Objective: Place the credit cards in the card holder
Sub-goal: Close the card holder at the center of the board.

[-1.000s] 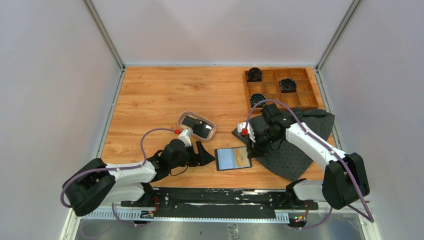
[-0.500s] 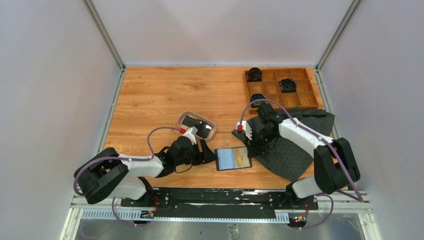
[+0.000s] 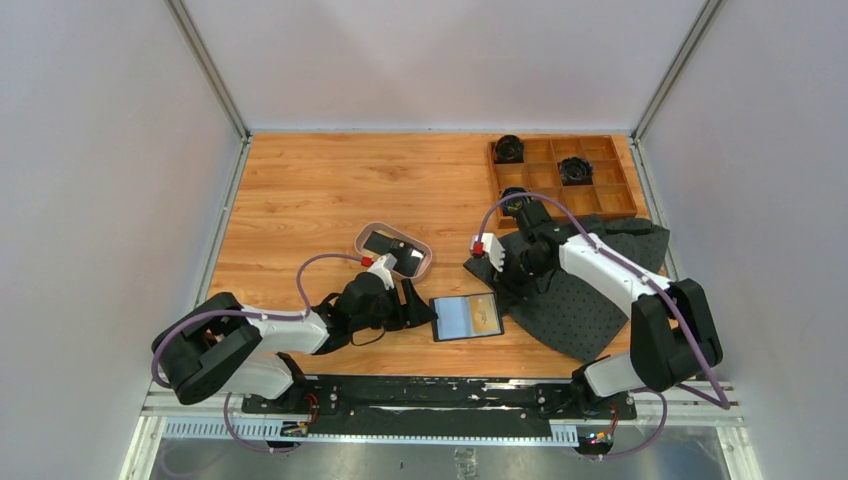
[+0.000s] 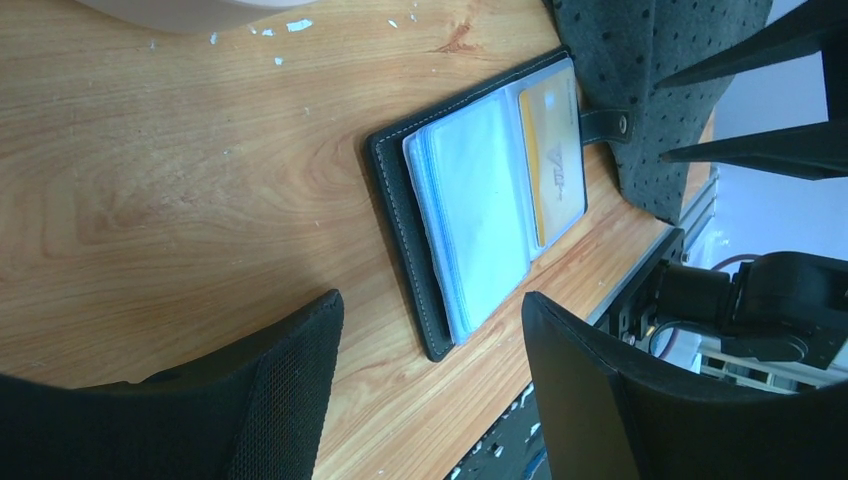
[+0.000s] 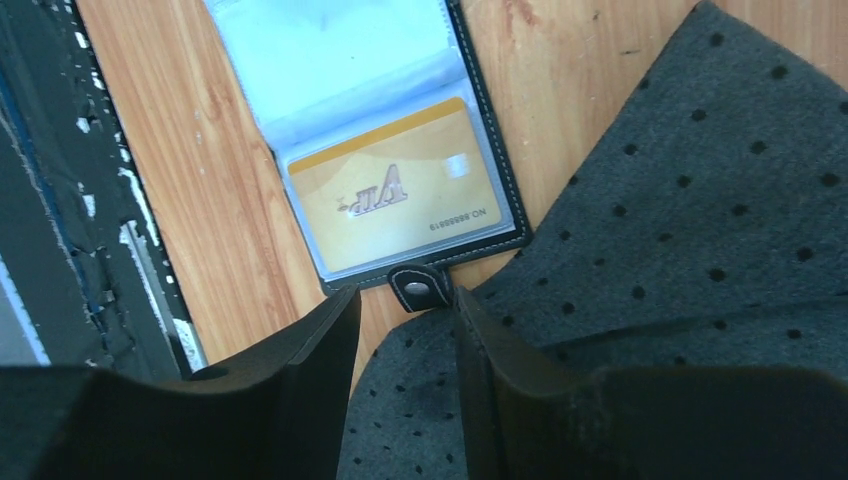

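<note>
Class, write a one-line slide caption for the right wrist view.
Open right gripper over the snap tab of the card holder, gold credit card in its sleeve, beside a dotted grey mat.

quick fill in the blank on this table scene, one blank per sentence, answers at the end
1. The open black leather-like card holder lies on the ___ table.
2. The plastic card in its sleeve nearest the snap tab is ___.
3. The pale-rimmed oval tray holds a black card and a ___ one.
4. The left gripper has its jaws ___, holding nothing.
Missing words: wooden; gold; white; open.
</note>
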